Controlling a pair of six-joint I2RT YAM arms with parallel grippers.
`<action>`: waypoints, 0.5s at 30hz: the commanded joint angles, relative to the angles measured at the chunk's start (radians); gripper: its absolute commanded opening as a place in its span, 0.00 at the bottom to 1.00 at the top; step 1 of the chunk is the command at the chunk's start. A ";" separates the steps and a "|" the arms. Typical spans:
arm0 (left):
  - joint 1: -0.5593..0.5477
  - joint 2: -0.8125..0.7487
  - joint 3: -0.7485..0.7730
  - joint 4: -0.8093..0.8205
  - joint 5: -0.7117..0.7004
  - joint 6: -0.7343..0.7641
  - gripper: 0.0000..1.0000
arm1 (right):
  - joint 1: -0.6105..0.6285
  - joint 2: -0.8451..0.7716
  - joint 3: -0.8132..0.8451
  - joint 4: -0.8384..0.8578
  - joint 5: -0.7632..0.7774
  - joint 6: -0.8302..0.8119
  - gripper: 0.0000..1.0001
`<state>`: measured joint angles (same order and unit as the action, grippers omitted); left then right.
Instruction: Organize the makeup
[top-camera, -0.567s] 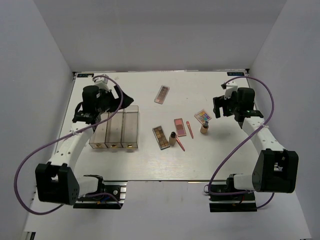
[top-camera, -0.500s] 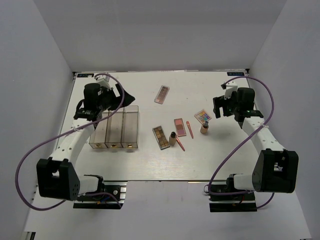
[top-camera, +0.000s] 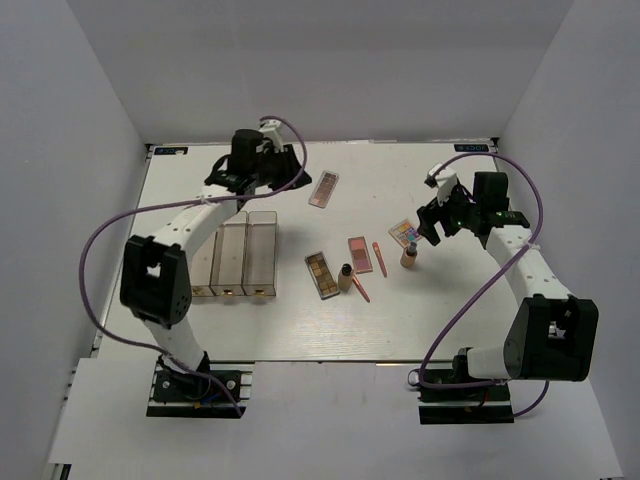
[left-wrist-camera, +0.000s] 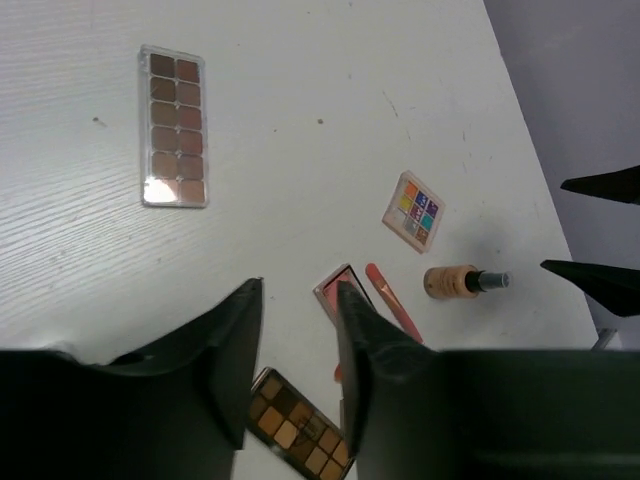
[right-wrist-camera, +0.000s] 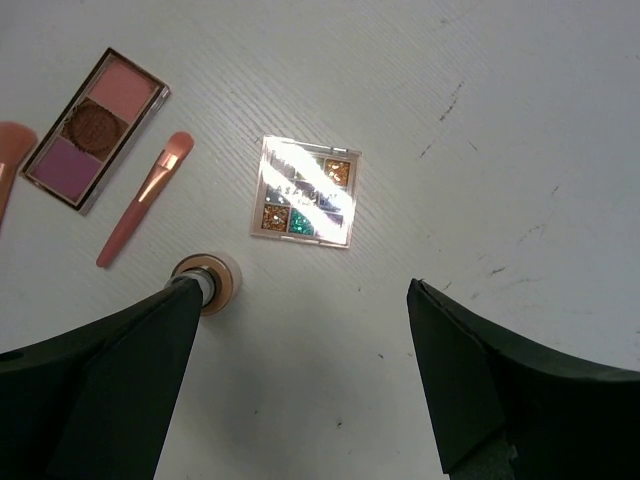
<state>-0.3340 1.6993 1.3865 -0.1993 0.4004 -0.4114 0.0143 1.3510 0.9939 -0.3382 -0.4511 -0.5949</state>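
The makeup lies loose on the white table. A long brown palette (top-camera: 323, 188) (left-wrist-camera: 174, 126) sits at the back. Toward the middle are a multicolour palette (top-camera: 405, 233) (right-wrist-camera: 305, 192), a pink palette (top-camera: 360, 254) (right-wrist-camera: 95, 130), a brown palette (top-camera: 321, 274) (left-wrist-camera: 300, 435), two tan bottles (top-camera: 345, 277) (top-camera: 409, 256) and two coral sticks (top-camera: 379, 259) (top-camera: 359, 288). My left gripper (top-camera: 290, 170) (left-wrist-camera: 300, 290) hovers left of the long palette, jaws partly apart and holding nothing. My right gripper (top-camera: 432, 225) (right-wrist-camera: 300, 290) hangs wide open just right of the multicolour palette, its left finger over the right bottle (right-wrist-camera: 205, 283).
A clear three-compartment box (top-camera: 233, 253) stands at the left, below the left arm. The table's back edge and white wall lie close behind the left gripper.
My left arm has swung from above the clear box to the back middle, toward the long brown palette. My right gripper has shifted slightly left, toward the multicolour palette.
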 joint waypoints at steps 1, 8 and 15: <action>-0.052 0.060 0.100 -0.034 -0.053 0.074 0.42 | 0.001 -0.026 0.026 -0.050 -0.041 -0.086 0.89; -0.141 0.288 0.308 -0.052 -0.199 0.184 0.72 | 0.000 -0.046 -0.021 -0.051 -0.049 -0.076 0.89; -0.174 0.456 0.390 -0.002 -0.423 0.259 0.76 | -0.001 -0.059 -0.057 0.024 -0.049 0.049 0.89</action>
<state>-0.5076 2.1612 1.7344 -0.2306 0.1108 -0.2161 0.0143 1.3289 0.9459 -0.3706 -0.4850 -0.6037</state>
